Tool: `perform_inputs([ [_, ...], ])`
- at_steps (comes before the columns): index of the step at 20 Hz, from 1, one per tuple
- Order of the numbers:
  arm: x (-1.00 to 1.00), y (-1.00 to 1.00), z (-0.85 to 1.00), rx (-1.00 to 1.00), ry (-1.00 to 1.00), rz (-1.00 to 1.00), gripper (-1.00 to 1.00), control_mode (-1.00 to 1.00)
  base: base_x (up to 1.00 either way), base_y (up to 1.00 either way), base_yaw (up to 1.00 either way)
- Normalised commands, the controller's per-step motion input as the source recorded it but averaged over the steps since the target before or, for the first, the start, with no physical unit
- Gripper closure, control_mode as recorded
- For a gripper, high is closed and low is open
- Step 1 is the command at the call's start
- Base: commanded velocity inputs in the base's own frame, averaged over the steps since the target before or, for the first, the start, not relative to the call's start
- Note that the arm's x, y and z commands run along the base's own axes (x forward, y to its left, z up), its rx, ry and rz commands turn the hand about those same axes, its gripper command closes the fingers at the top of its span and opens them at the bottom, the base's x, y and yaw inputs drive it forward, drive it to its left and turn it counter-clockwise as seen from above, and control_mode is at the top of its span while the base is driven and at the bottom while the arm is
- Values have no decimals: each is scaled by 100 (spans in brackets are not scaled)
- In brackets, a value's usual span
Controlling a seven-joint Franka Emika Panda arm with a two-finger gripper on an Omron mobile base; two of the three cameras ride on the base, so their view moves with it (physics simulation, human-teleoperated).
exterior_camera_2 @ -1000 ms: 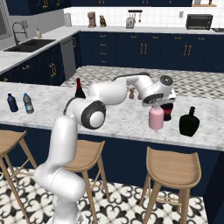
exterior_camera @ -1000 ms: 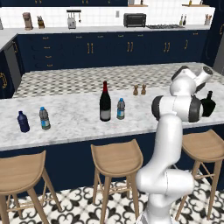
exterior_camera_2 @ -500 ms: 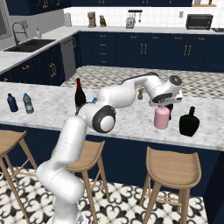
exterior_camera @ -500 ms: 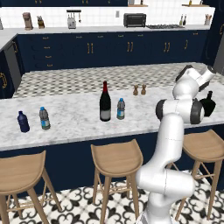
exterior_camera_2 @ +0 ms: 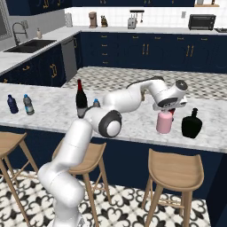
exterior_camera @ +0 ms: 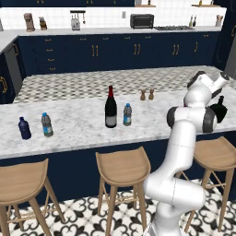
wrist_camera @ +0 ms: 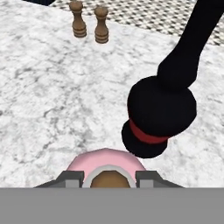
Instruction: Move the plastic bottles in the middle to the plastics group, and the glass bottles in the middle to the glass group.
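Jaws clamped on neck of squat pale-pink glass bottle (exterior_camera_2: 164, 121) – base on marble worktop (exterior_camera_2: 133, 122) beside black flask-like bottle (exterior_camera_2: 192, 124), in glass group; release likely next.

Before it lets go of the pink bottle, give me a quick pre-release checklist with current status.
1. Gripper shut on the pink bottle at its cap: ok.
2. Pink bottle down at the glass group, in front of the slim-necked bottle with the red band and left of the black flask: ok.
3. Pink bottle upright: ok in the right base view.
4. Base actually resting on the marble counter: cannot tell, contact is not visible.
5. Gap to the slim-necked bottle: cannot tell; hand view shows them very close, touching or not is unclear.
6. Wine bottle and the small water bottle beside it sit mid-counter, unsorted: not ok.
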Motion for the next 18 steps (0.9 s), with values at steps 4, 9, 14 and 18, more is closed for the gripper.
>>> perform_inputs([
  [4, 6, 0, -13, 0, 0, 0, 100, -100, 0, 0, 0],
  [9, -13, 0, -3, 0, 0, 0, 100, -100, 0, 0, 0],
  [14, 0, 0, 0, 0, 0, 0, -100, -100, 0, 0, 0],
  [18, 0, 0, 0, 0, 0, 0, -100, -100, 0, 0, 0],
])
